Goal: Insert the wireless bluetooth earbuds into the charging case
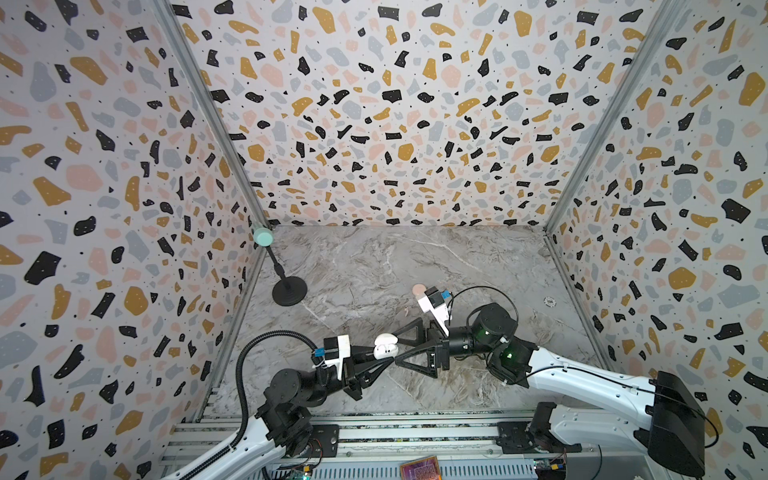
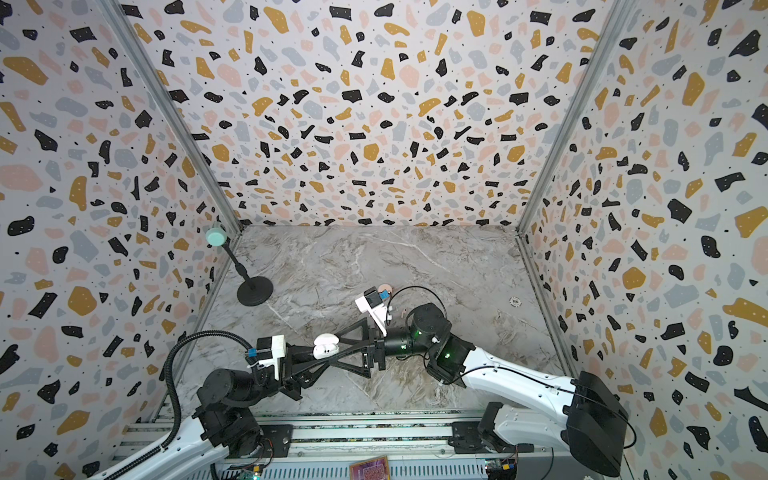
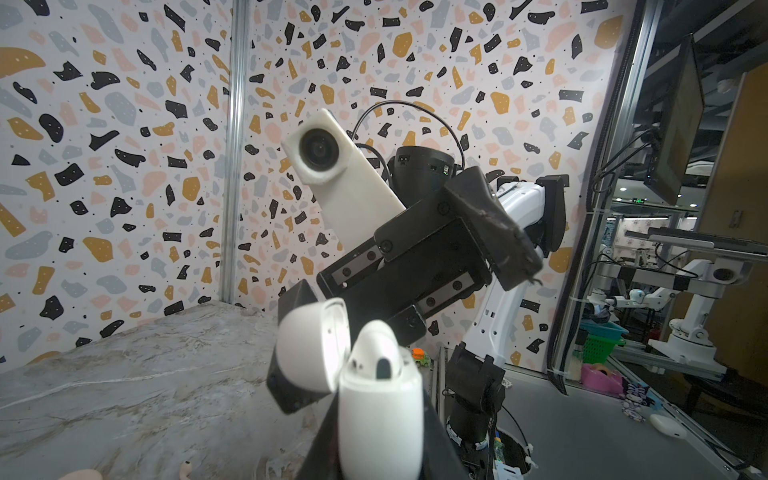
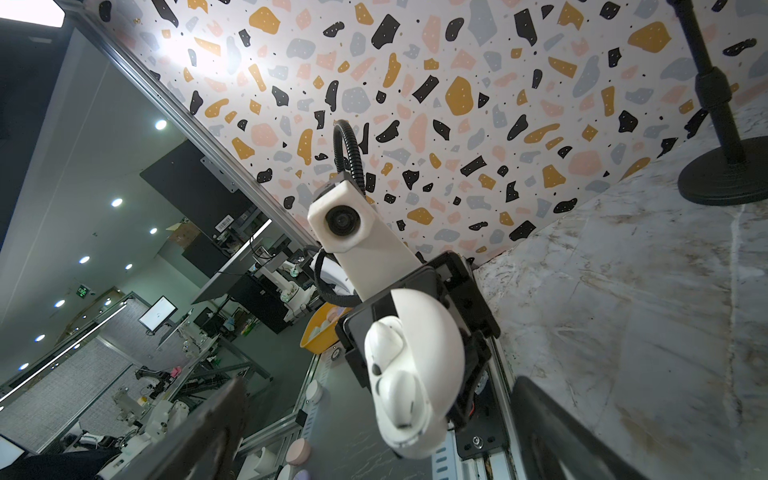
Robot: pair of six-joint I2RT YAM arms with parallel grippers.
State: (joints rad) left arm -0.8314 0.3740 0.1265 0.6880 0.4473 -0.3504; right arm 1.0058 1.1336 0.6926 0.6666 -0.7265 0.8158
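Note:
My left gripper (image 1: 376,353) is shut on a white charging case (image 1: 385,347), held above the table with its lid open. In the left wrist view the case body (image 3: 380,415) stands between the dark fingers (image 3: 440,453), with the lid (image 3: 311,345) tipped back. In the right wrist view two white earbuds (image 4: 384,340) sit in the case (image 4: 432,353). My right gripper (image 1: 397,348) is open, with one finger on either side of the case (image 2: 325,347). A pale pink earbud (image 1: 406,309) lies on the marble table.
A round pink case (image 1: 419,288) lies behind the right wrist camera. A small white disc (image 1: 550,301) lies at the right. A black stand (image 1: 289,291) with a mint-green head (image 1: 262,237) is at the back left. Patterned walls close three sides.

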